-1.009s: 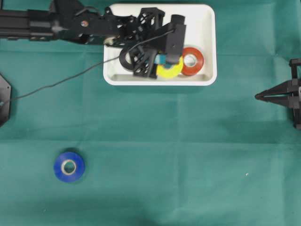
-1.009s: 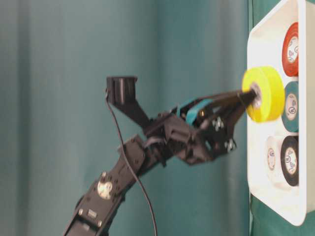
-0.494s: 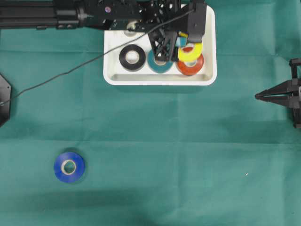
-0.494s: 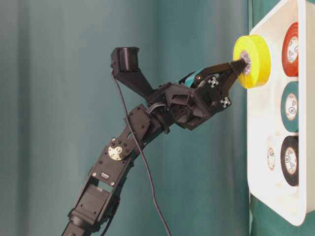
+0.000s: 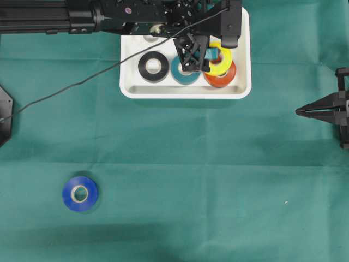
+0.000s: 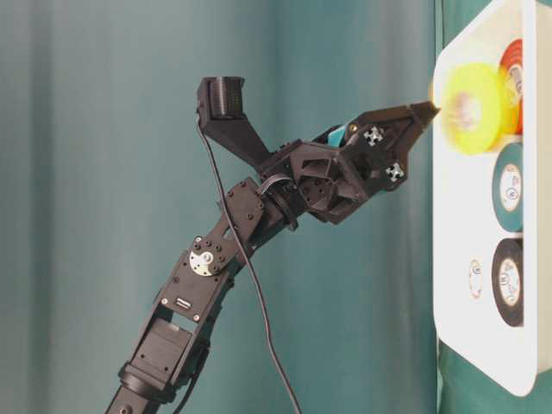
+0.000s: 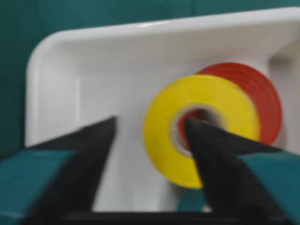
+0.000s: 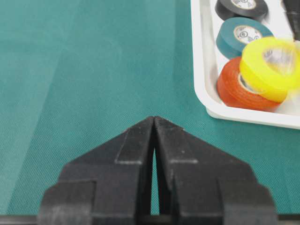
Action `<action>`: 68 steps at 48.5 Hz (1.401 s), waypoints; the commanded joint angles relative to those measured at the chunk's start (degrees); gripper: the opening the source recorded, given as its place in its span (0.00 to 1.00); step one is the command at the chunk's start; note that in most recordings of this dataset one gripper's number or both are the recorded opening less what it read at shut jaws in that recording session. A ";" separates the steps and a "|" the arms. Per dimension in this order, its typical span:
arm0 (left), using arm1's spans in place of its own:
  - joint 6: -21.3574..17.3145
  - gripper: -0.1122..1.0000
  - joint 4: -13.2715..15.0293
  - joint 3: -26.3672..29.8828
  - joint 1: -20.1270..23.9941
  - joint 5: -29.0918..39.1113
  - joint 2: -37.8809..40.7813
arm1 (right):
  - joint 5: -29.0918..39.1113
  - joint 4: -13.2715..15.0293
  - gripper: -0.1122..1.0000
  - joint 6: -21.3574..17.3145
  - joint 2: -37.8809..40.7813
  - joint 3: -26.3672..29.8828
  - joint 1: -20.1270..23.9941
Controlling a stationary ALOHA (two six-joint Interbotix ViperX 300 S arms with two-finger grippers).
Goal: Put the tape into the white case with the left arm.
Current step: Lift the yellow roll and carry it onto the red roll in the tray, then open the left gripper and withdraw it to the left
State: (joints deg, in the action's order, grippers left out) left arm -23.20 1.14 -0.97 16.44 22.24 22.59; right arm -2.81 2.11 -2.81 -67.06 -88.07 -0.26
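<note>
The yellow tape roll (image 5: pixel 222 61) lay inside the white case (image 5: pixel 242 54) at the top centre of the overhead frame, tilted and overlapping the red tape roll (image 5: pixel 221 79) at the case's right end. It was blurred in the table-level and right wrist views, so whether it rested fully on the red roll could not be told. In the left wrist view the left gripper (image 7: pixel 150 126) had its jaws spread apart, one teal-banded finger (image 7: pixel 208 140) above the roll, overlapping its core in the view, the other (image 7: pixel 89 145) standing clear to the left over bare case floor; nothing was clamped between them. To the left of the red roll sat a teal tape roll (image 5: pixel 184 73) and then a black tape roll (image 5: pixel 153 66), all within the rim. A blue tape roll (image 5: pixel 80 193) lay well apart on the green bench (image 5: pixel 218 180), lower left. The right gripper (image 5: pixel 301 112) hung at the right edge, its jaws closed together on nothing.
</note>
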 commanded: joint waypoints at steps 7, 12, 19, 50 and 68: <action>0.26 0.97 0.09 1.23 -0.79 -0.26 -1.85 | -0.70 0.09 0.02 0.00 0.62 0.53 -0.09; 0.35 0.96 0.18 0.53 -1.05 -0.18 -2.64 | -0.70 0.09 0.02 0.00 0.62 0.53 0.00; 1.14 0.96 0.18 -2.20 -1.76 -0.18 -4.92 | -0.70 0.09 0.02 0.00 0.62 0.53 0.00; 6.15 0.96 0.18 -23.82 -6.33 -1.41 -24.08 | -0.79 0.09 0.02 0.00 0.53 0.53 0.00; 6.15 0.96 0.35 -34.19 -7.73 -2.29 -32.43 | -0.79 0.09 0.02 -0.09 0.44 0.44 0.00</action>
State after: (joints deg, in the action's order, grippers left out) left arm -17.05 1.32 -34.28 9.05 20.74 -6.77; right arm -2.99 2.11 -2.81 -66.97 -88.15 -0.26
